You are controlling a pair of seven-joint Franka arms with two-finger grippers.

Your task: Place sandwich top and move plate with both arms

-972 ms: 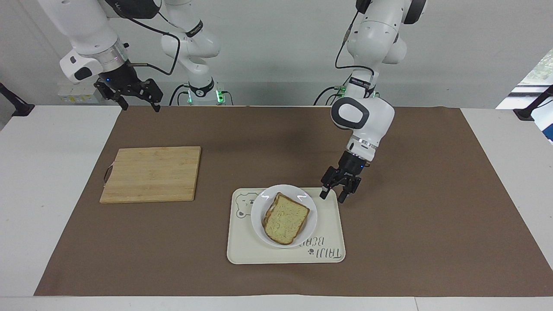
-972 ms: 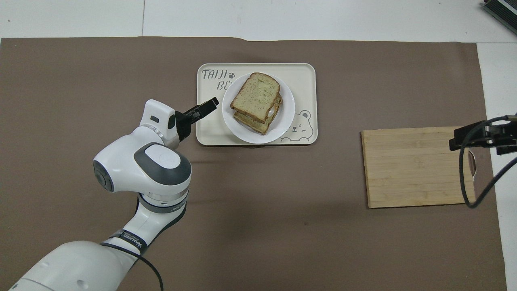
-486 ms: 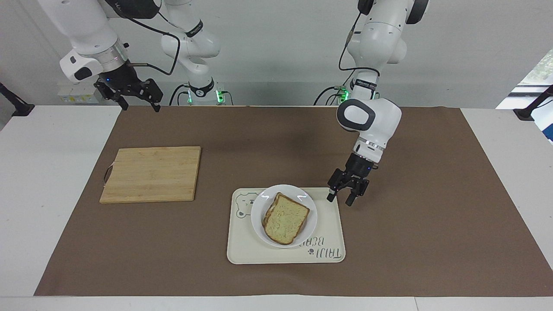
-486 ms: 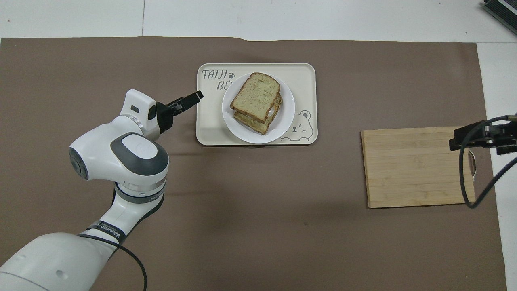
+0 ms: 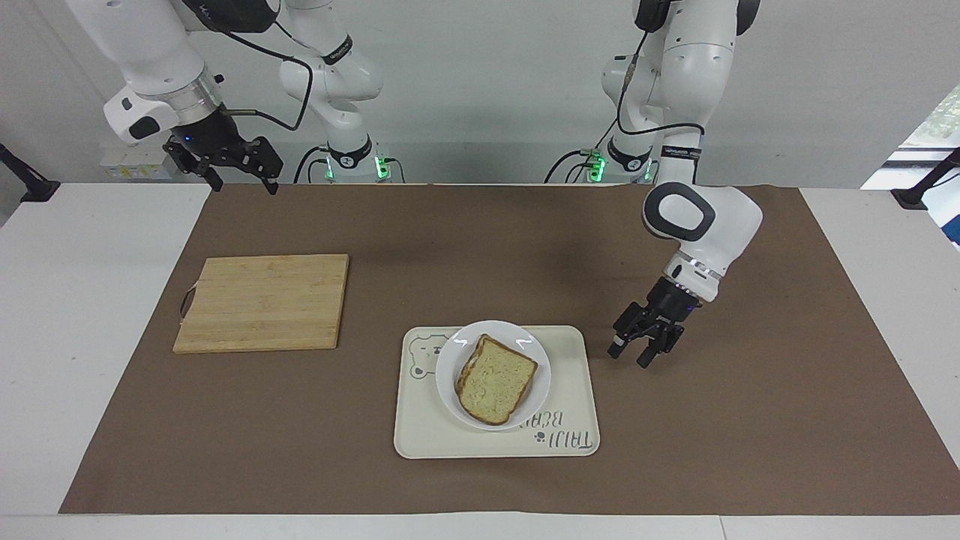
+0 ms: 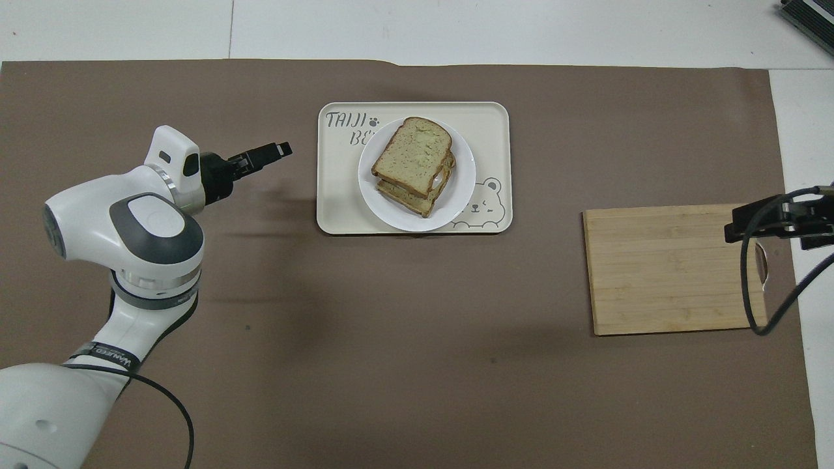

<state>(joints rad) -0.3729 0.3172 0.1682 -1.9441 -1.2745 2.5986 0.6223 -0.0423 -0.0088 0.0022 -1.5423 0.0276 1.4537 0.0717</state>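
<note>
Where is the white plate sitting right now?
The plate sits on the cream tray mid-table, carrying the stacked sandwich.

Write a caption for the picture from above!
Sandwich top sits stacked on the plate; the open left gripper hovers beside the tray.

Lower slice [image 6: 407, 198] mostly hidden under sandwich top [image 6: 412, 156], filling perhaps egg, right pincer [image 6: 778, 221] cut off

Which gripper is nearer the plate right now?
Left. The left gripper hangs open over the mat beside the tray; the right gripper waits, open, at its own end, past the cutting board from the plate.
</note>
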